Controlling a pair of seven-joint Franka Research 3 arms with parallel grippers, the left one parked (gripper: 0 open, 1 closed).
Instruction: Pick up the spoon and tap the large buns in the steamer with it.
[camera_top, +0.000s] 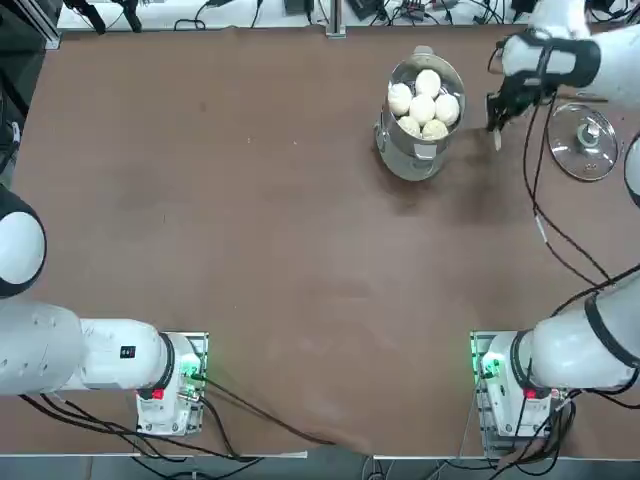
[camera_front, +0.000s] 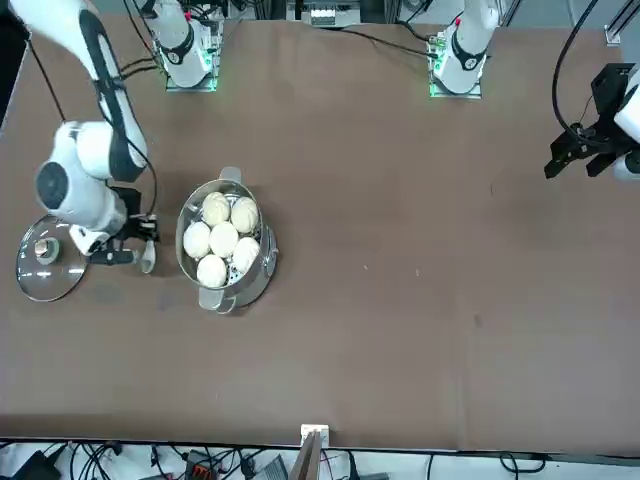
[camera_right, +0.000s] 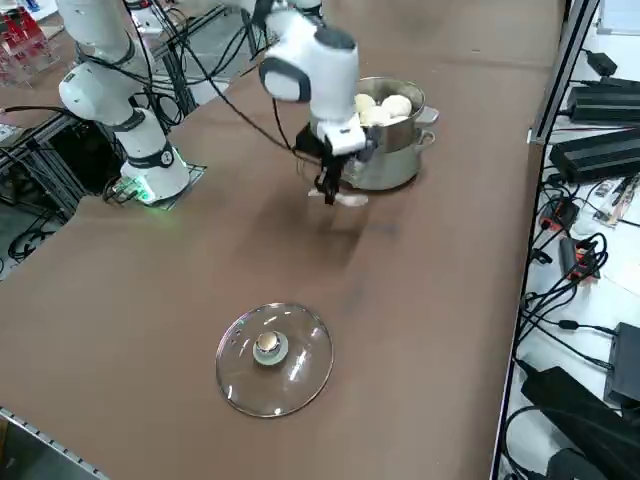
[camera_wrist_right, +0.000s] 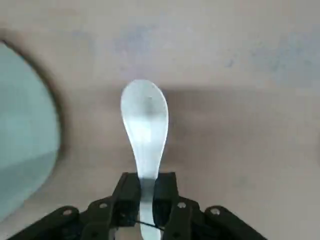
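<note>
Spoon, white and short-handled (camera_wrist_right: 145, 125), is gripped by its handle between the fingers of the black right gripper (camera_wrist_right: 147, 192), bowl left free, presumably for tapping. White round buns (camera_top: 425, 95) are clustered in the shiny steel steamer (camera_top: 412, 158), left of the gripper, uncovered for access.

Six buns (camera_top: 424, 97) sit clustered in the steel steamer (camera_top: 412, 158).

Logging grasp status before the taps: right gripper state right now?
Right gripper: closed on the spoon, handle between the fingers, bowl free.
</note>
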